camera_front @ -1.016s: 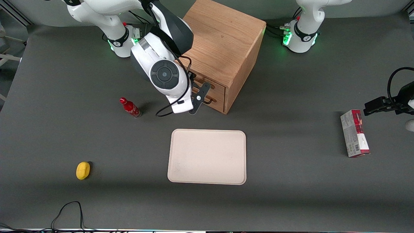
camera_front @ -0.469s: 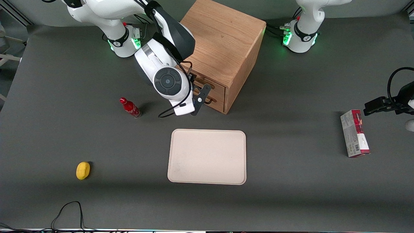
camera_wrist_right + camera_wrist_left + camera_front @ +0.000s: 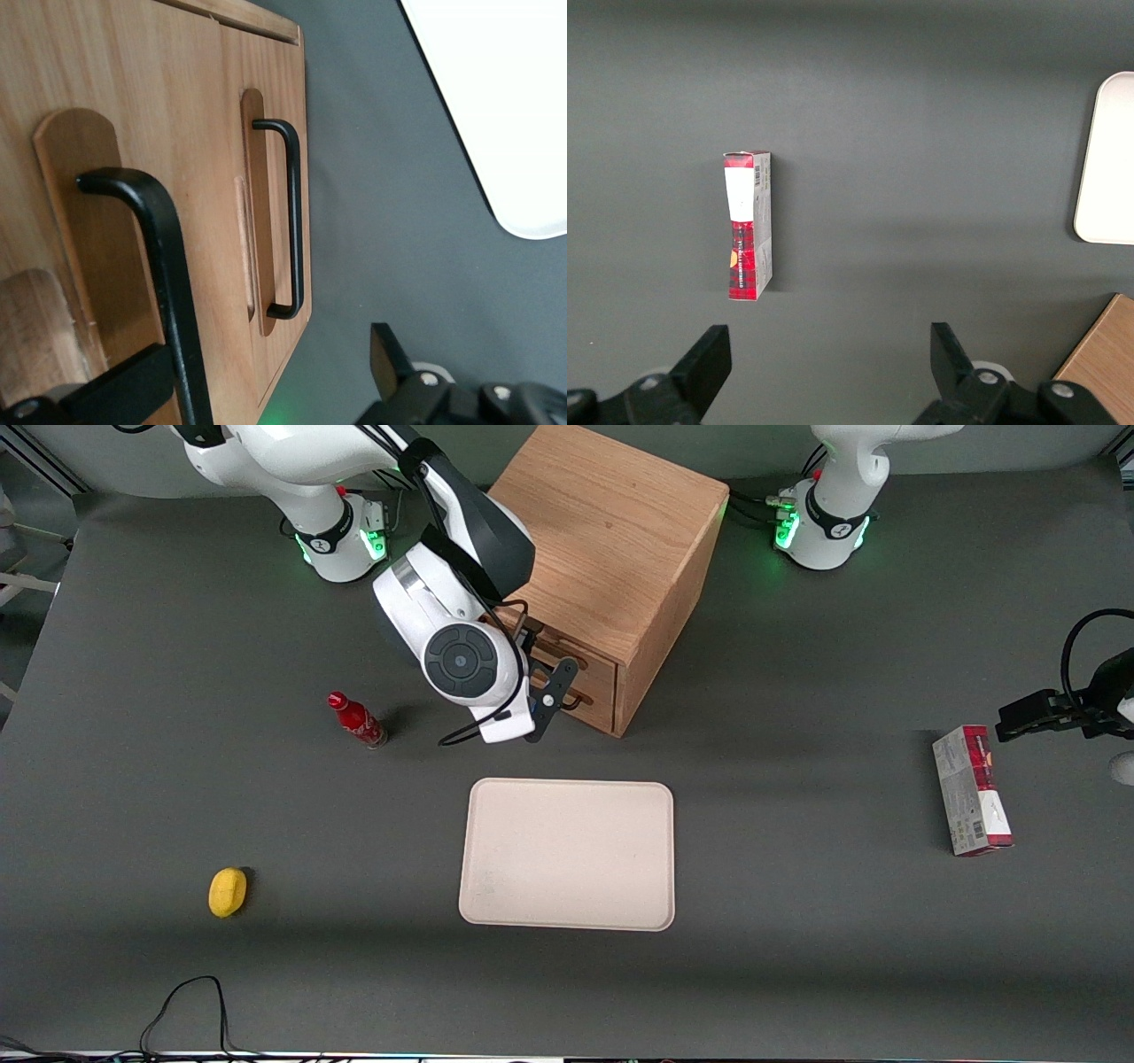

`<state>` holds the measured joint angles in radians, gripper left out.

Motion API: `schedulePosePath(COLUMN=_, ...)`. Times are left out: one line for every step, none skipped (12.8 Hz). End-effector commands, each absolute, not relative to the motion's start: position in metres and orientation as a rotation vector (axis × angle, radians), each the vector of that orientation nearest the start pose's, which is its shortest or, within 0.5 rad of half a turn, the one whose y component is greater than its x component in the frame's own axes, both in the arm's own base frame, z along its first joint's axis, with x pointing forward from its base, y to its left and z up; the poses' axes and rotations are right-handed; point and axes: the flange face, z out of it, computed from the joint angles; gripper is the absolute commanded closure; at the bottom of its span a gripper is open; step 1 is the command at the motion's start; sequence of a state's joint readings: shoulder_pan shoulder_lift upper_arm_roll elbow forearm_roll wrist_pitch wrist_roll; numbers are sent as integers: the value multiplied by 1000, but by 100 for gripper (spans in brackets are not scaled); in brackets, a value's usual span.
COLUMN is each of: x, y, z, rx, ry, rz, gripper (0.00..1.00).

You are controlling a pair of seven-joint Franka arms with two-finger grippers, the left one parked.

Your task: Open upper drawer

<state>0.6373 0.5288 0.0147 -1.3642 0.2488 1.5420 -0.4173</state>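
Since both drawer fronts look flush in the right wrist view, I judge the task barely begun: the approach to the handle is made, while the grip and the whole pull remain. Nearest the front camera, well clear of the wooden cabinet [image 3: 611,558], a beige tray [image 3: 567,855] lies flat on the bench [image 3: 797,974], and a small red bottle [image 3: 356,720] stands nearer the cabinet, toward the working arm's end. Right in front of the cabinet's drawer face hangs the gripper [image 3: 266,354], jaws spread wide, with the upper drawer's black wire handle [image 3: 173,266] passing between them, close to one finger and, as far as I can tell, not pinched. The upper drawer [image 3: 89,177] sits shut at the top of the cabinet front, above the lower drawer [image 3: 275,80] with its own handle [image 3: 295,221]. From the front, the arm's wrist covers only part of the upper drawer and leaves the jaws in view. Whether a finger already touches the handle cannot be made out.
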Motion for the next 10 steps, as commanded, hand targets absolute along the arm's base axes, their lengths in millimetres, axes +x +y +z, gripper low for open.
schedulePosePath(x=526, y=413, z=389, rx=-2473, ry=-1420, rz=517, gripper=0)
schedulePosePath(x=528, y=410, z=390, rx=-2478, ry=-1413, rz=520, gripper=0)
schedulePosePath(x=533, y=404, z=392, rx=-2482, ry=-1393, rz=520, gripper=0)
schedulePosePath(x=536, y=398, z=393, rx=-2467, ry=-1360, rz=521, gripper=0)
schedulePosePath(x=537, y=398, z=397, rx=-2447, ry=-1338, rz=512, gripper=0)
schedulePosePath(x=540, y=394, z=398, rx=-2442, ry=-1327, rz=506, gripper=0)
schedulePosePath(x=543, y=393, z=402, rx=-2444, ry=-1325, rz=492, gripper=0)
schedulePosePath(x=545, y=392, z=400, rx=-2445, ry=-1321, rz=496, gripper=0)
schedulePosePath(x=545, y=391, z=400, rx=-2447, ry=-1320, rz=496, gripper=0)
schedulePosePath(x=547, y=389, z=400, rx=-2450, ry=-1314, rz=492, gripper=0)
